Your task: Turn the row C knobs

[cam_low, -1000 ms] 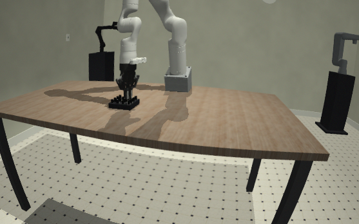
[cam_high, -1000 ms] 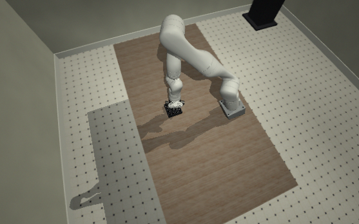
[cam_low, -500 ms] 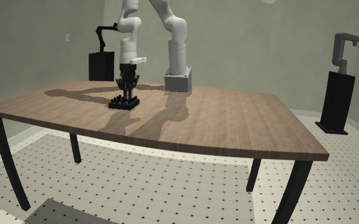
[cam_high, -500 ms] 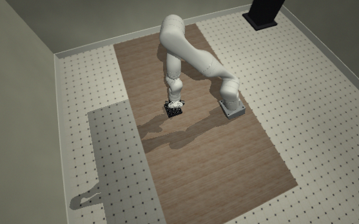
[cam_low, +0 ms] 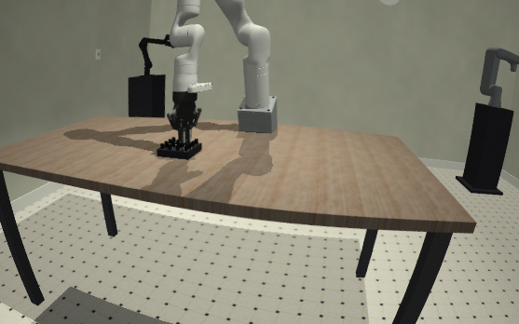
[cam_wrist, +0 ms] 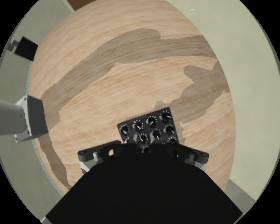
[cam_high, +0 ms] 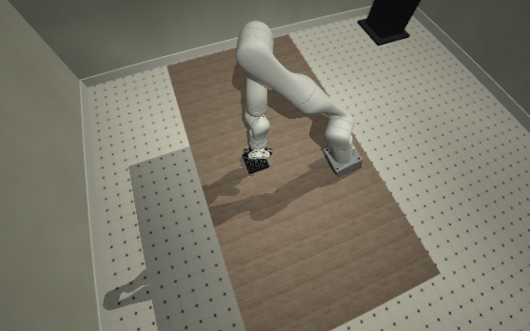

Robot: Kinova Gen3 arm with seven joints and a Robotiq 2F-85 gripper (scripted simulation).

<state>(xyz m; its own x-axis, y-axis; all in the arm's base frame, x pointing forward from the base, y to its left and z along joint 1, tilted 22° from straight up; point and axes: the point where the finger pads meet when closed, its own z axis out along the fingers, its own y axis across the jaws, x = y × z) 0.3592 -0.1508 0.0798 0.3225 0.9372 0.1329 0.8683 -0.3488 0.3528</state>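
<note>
Where the gripper (cam_high: pixel 259 154) (cam_low: pixel 184 141) (cam_wrist: pixel 143 139) points — knob box (cam_high: pixel 258 166) (cam_low: pixel 174 153) (cam_wrist: pixel 145 129).

The tabletop (cam_high: pixel 351 247) (cam_low: pixel 297 163) (cam_wrist: pixel 86 110) looks like wood, brown with fine streaky grain and a mostly matt, smooth face. The arm (cam_high: pixel 280 71) (cam_low: pixel 256 84) has a smooth, white, plastic-like shell with a soft sheen. Its base block (cam_high: pixel 351 166) (cam_low: pixel 256 121) (cam_wrist: pixel 37 117) is grey and matt, perhaps painted metal. The knob box (cam_high: pixel 257 167) (cam_low: pixel 174 154) (cam_wrist: pixel 147 116) looks like dark plastic. The walls (cam_high: pixel 32 166) (cam_low: pixel 334 60) look matt, like dull paint; the floor (cam_high: pixel 484 119) (cam_low: pixel 232 261) looks tiled.
</note>
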